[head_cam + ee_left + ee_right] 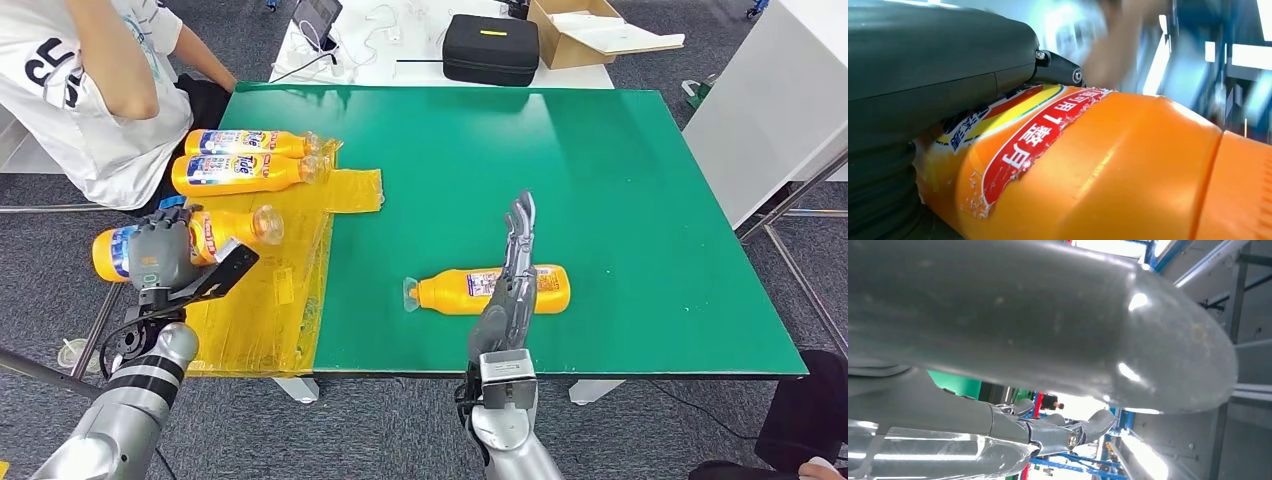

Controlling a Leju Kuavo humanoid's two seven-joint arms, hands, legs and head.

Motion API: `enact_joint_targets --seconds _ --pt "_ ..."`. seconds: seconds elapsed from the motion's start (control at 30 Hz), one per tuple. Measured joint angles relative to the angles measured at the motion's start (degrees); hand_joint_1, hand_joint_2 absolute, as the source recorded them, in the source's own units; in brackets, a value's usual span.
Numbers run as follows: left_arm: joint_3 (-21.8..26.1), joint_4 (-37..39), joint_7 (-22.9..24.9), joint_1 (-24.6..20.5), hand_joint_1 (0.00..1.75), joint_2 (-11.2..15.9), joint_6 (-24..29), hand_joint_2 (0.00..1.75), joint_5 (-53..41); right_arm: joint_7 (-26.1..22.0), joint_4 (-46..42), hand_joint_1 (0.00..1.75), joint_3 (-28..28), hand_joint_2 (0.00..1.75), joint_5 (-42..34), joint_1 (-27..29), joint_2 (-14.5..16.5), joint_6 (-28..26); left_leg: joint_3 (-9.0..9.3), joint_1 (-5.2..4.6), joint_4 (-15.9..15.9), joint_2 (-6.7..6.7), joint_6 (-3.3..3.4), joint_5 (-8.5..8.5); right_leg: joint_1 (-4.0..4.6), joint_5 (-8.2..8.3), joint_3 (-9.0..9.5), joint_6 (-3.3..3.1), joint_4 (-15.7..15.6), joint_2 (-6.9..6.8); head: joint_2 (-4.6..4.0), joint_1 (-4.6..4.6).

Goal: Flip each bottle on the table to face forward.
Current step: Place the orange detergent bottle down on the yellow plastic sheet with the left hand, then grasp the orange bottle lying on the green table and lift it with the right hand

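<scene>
Several orange detergent bottles lie on their sides. My left hand point(160, 255) grips one bottle point(222, 230) by its body at the table's left edge, cap pointing right; up close its red and yellow label point(1038, 145) shows beside the hand point(923, 75). Two more bottles point(245, 143) point(240, 172) lie side by side on the yellow sheet point(270, 300). Another bottle point(455, 290) lies on the green table point(600, 200) near the front, cap to the left. My right hand point(512, 270) stands edge-on across it, fingers point(1048, 430) straight and holding nothing; they do not touch it.
A person in a white shirt point(90, 90) sits at the back left corner. Behind the green table, a white table carries a black case point(490, 48), a cardboard box point(590, 30) and a tablet point(315, 20). A white cabinet point(770, 100) stands on the right.
</scene>
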Motion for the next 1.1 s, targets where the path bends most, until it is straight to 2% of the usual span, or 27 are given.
enact_joint_targets --seconds 0.13,0.27,0.47,0.73,0.77,0.87,0.9,1.0,1.1 --pt "-1.6 4.1 0.6 -0.1 1.75 1.5 -7.6 1.75 -2.8 0.1 -0.3 0.00 -0.5 0.00 -1.0 0.0 -0.2 2.1 -0.03 0.00 0.0 0.01 0.00 0.00 0.00 0.00 -0.04 0.00 0.0 0.00 0.01 0.01" --pt "-3.7 6.6 2.1 -0.6 1.75 2.4 -11.1 1.75 -5.3 0.8 -0.2 0.00 -0.7 0.00 -0.9 0.0 -0.3 3.4 -0.04 0.00 0.0 0.00 0.00 0.00 0.00 0.00 -0.04 0.00 0.0 0.00 0.00 0.00" --pt "-5.3 8.6 1.0 -1.5 1.75 2.8 -17.1 1.75 -4.1 1.7 1.3 0.00 -0.7 0.00 -0.4 -0.2 -0.3 5.0 -0.02 0.00 0.0 -0.06 0.00 0.00 0.00 -0.01 0.03 0.00 0.0 -0.02 0.01 -0.01" --pt "-5.8 9.4 -0.3 -2.2 1.75 2.9 -20.0 1.75 -2.7 1.9 3.4 0.00 -0.8 0.00 -0.3 -0.6 -0.2 5.7 0.04 -0.01 0.0 -0.09 0.00 0.01 -0.01 0.00 0.12 0.00 0.0 -0.03 0.00 0.00" --pt "-5.8 9.4 -0.6 -2.2 1.64 2.9 -20.4 1.75 -2.4 1.9 3.6 0.00 -0.8 0.00 -0.3 -0.6 -0.2 5.8 0.04 -0.01 0.0 -0.09 0.00 0.01 -0.01 0.00 0.13 0.00 0.0 -0.03 -0.01 0.00" --pt "-5.8 9.4 -1.9 -2.3 0.34 2.9 -22.0 1.75 -0.9 1.9 4.1 0.00 -0.9 0.00 -0.2 -0.8 0.0 6.3 0.07 -0.01 0.0 -0.09 0.00 0.01 -0.01 0.00 0.15 0.00 0.0 -0.04 -0.01 -0.02" --pt "-5.8 9.4 -2.6 -2.4 0.01 2.9 -22.8 1.31 -0.3 1.9 4.3 0.00 -0.9 0.00 -0.2 -0.8 0.1 6.5 0.08 -0.01 0.0 -0.10 0.00 0.01 -0.01 -0.01 0.16 0.00 0.0 -0.05 -0.01 -0.02" --pt "-5.8 9.4 -4.4 -2.4 0.00 3.0 -25.9 0.00 1.2 1.9 4.9 0.00 -1.1 0.00 -0.1 -0.9 0.4 7.1 0.12 -0.01 0.0 -0.12 0.00 0.00 -0.01 -0.01 0.21 0.00 0.0 -0.07 -0.01 -0.01" --pt "-6.3 9.4 -6.1 -2.4 0.00 3.0 -29.3 0.00 2.5 1.9 5.6 0.00 -1.2 0.00 -0.1 -1.1 0.6 7.7 0.18 -0.01 0.0 -0.14 0.00 0.00 -0.02 -0.02 0.30 -0.01 0.0 -0.09 -0.01 -0.01"
